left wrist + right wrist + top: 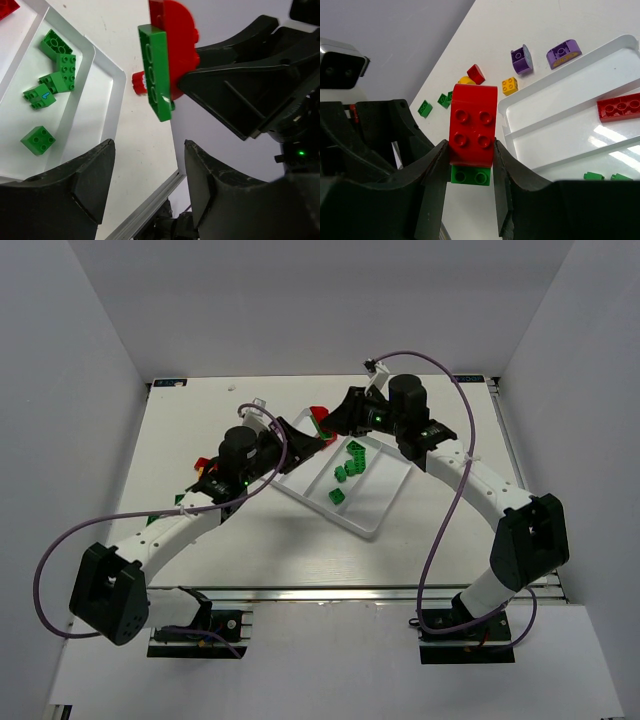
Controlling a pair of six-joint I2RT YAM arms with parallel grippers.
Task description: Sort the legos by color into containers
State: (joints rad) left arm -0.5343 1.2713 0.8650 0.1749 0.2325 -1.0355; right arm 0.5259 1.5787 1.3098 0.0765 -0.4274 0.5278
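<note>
so the right claw (470,150) is clamping down on a red brick (472,117) with a rounded top, its pads pressing on both sides. a green brick (470,176) is sticking to one face of it, so the two are hanging in the air as one stack. in the left wrist view that stack is showing edge-on, up off the tabletop (125,30) and just past the corner of the tray (117,85). the left claw (149,172) is hanging slack right in front of it, jaws standing apart and gripping nothing, with only tabletop showing through the gap.

from overhead, the white tray is sitting at an angle in the middle of the tabletop, and both claws are hovering close together over its far corner. five green legos (55,82) are lying loose in one compartment, four of them bunching up at one end and one sitting on its own further along. a long red brick (620,107) is lying in the compartment next door.

outside the tray, two purple bricks (521,59), two yellow bricks (509,86), a small red brick (476,74) and three little green bricks (424,108) are lying scattered on the tabletop off to the left.
</note>
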